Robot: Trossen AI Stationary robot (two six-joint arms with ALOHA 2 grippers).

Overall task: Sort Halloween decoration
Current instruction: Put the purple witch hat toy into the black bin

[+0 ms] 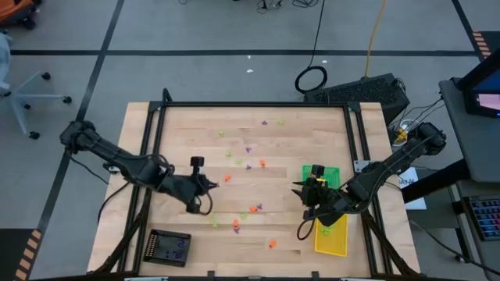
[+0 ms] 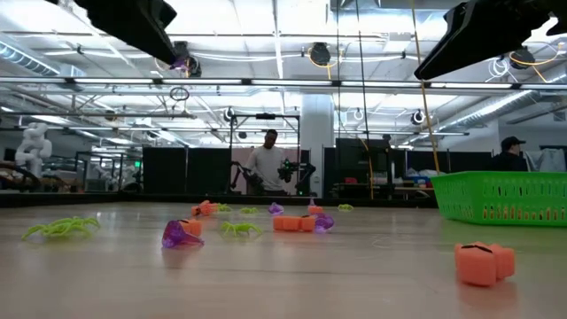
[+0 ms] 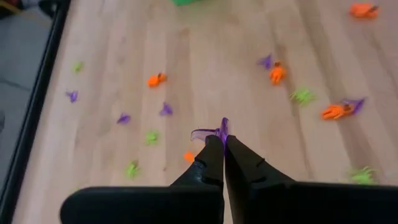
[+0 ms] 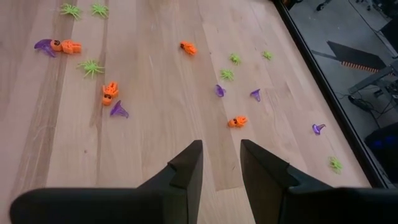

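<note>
The purple trinket (image 3: 219, 131) is a very small, light piece of hard plastic with a thin curved edge, so I judge it can slip or turn easily and is best held across its thicker middle; it sits now pinched at the very tips of the left pincer (image 3: 223, 144), lifted above the table (image 1: 187, 125). The other Halloween decoration (image 4: 109, 92) lies scattered over the table, well apart from the right pincer (image 4: 221, 163), which hovers narrowly open and empty near the green tray (image 1: 332, 173).

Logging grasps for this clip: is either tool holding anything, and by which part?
The left tool pinches a purple trinket by its lower edge at the fingertips. The right tool is open and empty.
</note>
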